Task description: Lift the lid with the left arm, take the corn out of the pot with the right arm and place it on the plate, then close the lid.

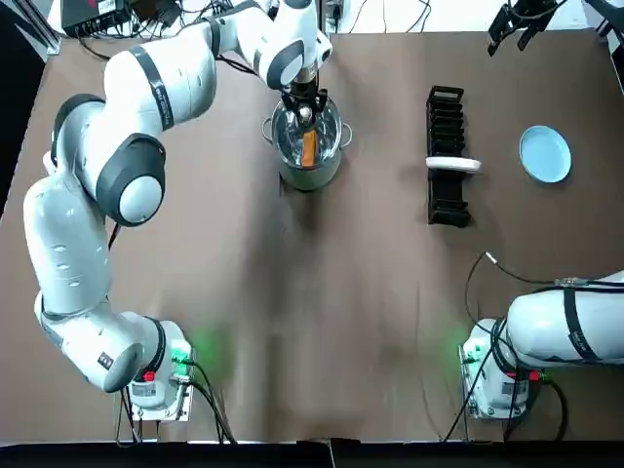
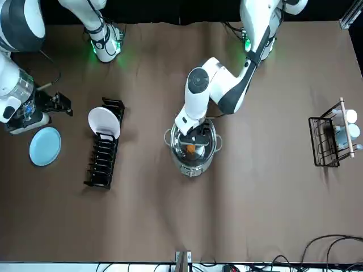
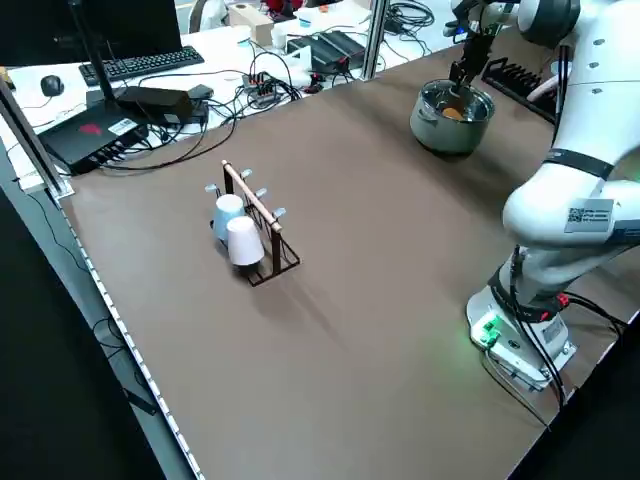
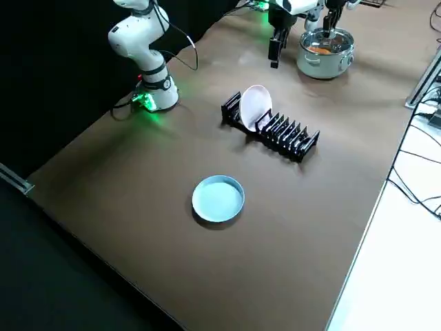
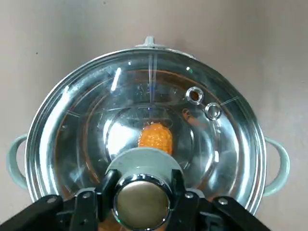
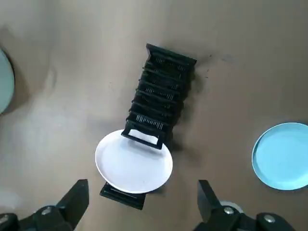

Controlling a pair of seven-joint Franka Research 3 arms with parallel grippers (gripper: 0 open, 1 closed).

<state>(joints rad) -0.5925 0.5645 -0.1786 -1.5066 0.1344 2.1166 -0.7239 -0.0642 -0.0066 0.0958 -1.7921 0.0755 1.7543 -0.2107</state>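
A steel pot (image 1: 310,178) stands at the far middle of the table with its glass lid (image 5: 144,96) resting on it. Orange corn (image 5: 155,137) shows through the glass inside the pot. My left gripper (image 5: 143,192) reaches down onto the lid, its fingers (image 5: 107,190) pressed against both sides of the metal knob (image 5: 143,207). The light blue plate (image 1: 544,154) lies bare at the far right. My right gripper (image 1: 517,24) hangs open, high over the far right edge, with nothing between its fingers (image 6: 79,192).
A black dish rack (image 1: 447,156) holding a white plate (image 1: 453,165) stands between the pot and the blue plate. A wire rack with cups (image 2: 332,136) sits on my left side of the table. Cables lie near the right arm's base (image 1: 502,385).
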